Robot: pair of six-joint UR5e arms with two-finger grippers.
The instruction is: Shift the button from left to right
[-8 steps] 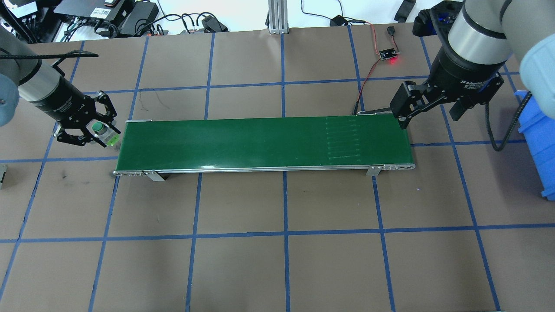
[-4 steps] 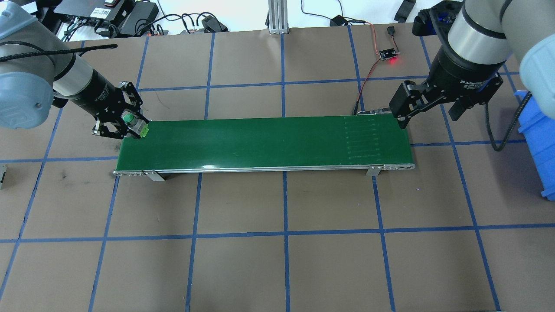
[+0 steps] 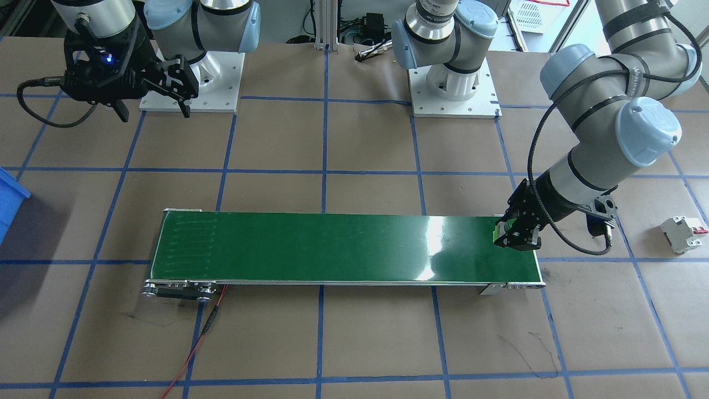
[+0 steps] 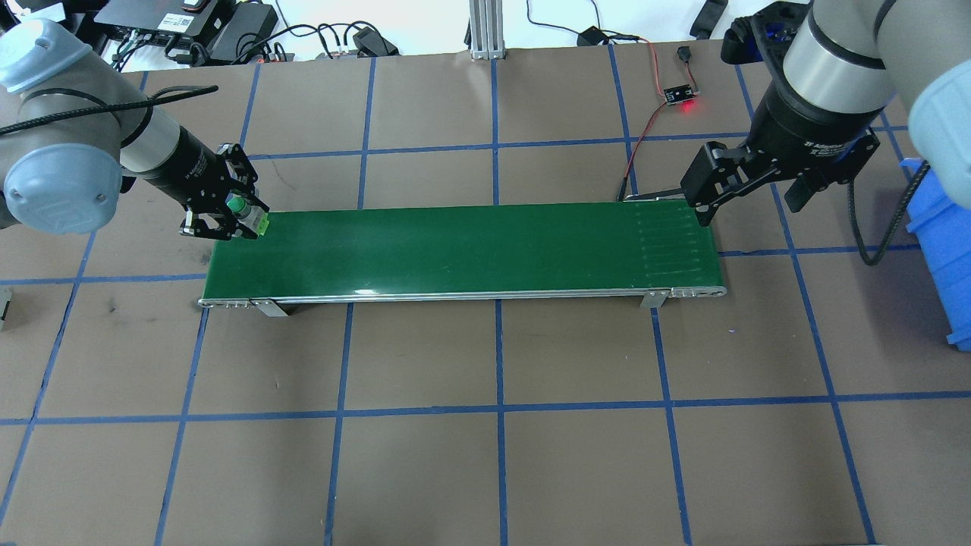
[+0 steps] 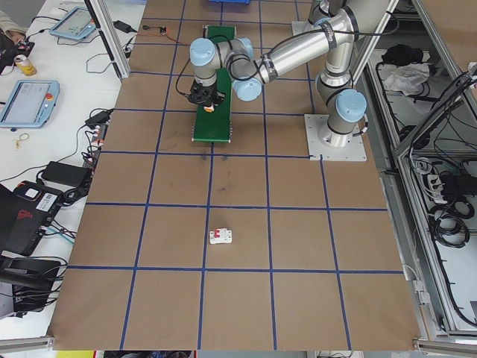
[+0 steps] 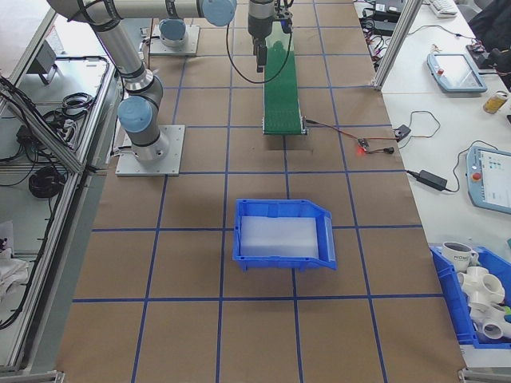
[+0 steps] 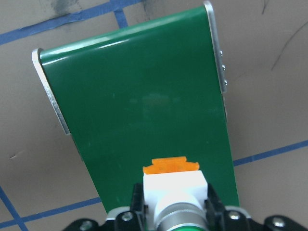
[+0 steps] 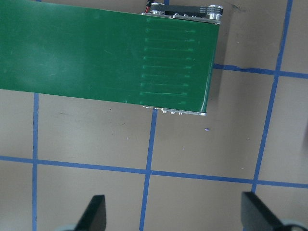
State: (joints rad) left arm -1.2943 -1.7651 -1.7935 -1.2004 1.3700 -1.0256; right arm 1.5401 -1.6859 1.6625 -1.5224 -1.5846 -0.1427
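Clearly the left claw pinches the button tilted over the belt's left end; released askew, it may topple off. Far right, the right claw hangs spread.

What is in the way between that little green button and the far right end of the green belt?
Nothing visible. The left gripper holds the button over the conveyor belt's left end, and the belt surface is bare all the way to the open right gripper.

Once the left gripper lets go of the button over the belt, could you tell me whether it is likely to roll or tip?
The button, held by the left gripper, has a round green cap, so it may roll if it lands sideways. Its squarish white body should resist that. It looks rigid and light, so the glossy conveyor belt might let it slide.
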